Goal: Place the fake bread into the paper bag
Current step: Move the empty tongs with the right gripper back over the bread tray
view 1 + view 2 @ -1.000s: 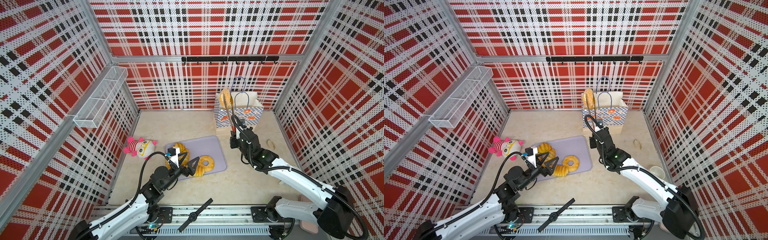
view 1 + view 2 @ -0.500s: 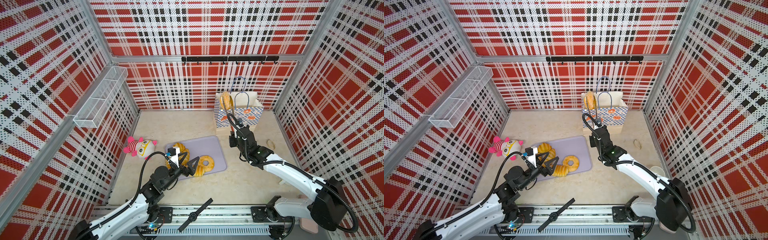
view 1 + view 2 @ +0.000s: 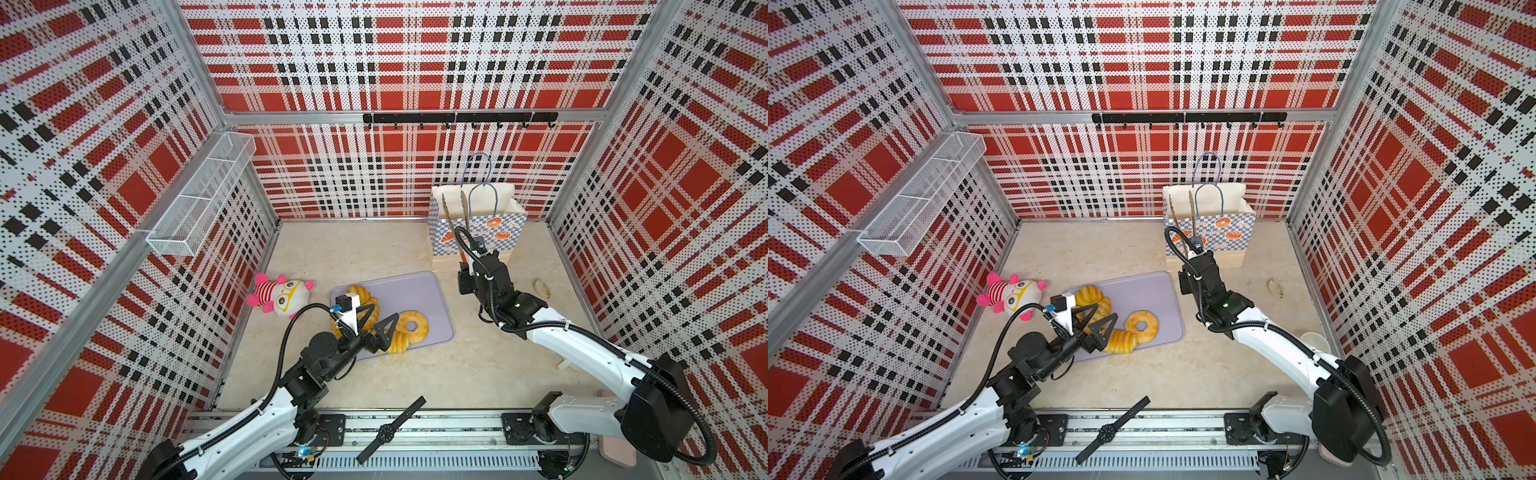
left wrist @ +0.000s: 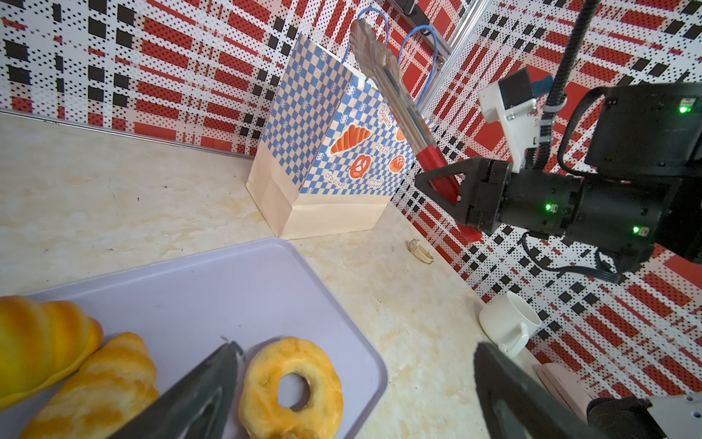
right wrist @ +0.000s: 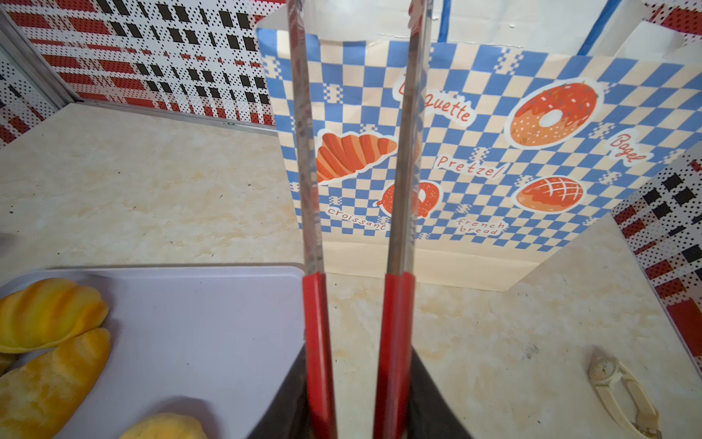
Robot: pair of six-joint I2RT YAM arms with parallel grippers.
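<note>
At the far left of the tabletop point(image 3: 353, 249) a pink-striped doll point(image 3: 279, 294) is seen lying; it is no part of the task. Just right of it a lilac tray point(image 3: 419, 291) is laid, and the bread not yet bagged is gathered toward the tray's left and near side: ridged loaves point(image 5: 49, 311) and 1 doughnut point(image 4: 258, 380). The left gripper point(image 3: 386, 311) is held just above this heap, its jaws spread wide with nothing between them. The doughnut is laid flat, hole upward, so no long axis is offered. The loaf point(image 3: 1121, 341) beside it is laid with its long axis roughly along the tray's near edge.

Further right, the right gripper point(image 5: 357, 365) is found with its jaws pinching the 2 red handles of a pair of tongs point(image 4: 391, 83). The tongs are pointed up and away toward the paper bag point(image 3: 498, 239), their 2 metal arms parted and empty at its open mouth. The bag is stood upright at the rear right; its inside cannot be seen.

The coming move is judged to turn on this: the bread lies back and left of the tong tips, opposite to where they point, so a swing back over the tray would be needed. The left arm is nearer the bread, the right nearer the bag. A wristwatch point(image 3: 541, 287) is seen on the tabletop further right.
</note>
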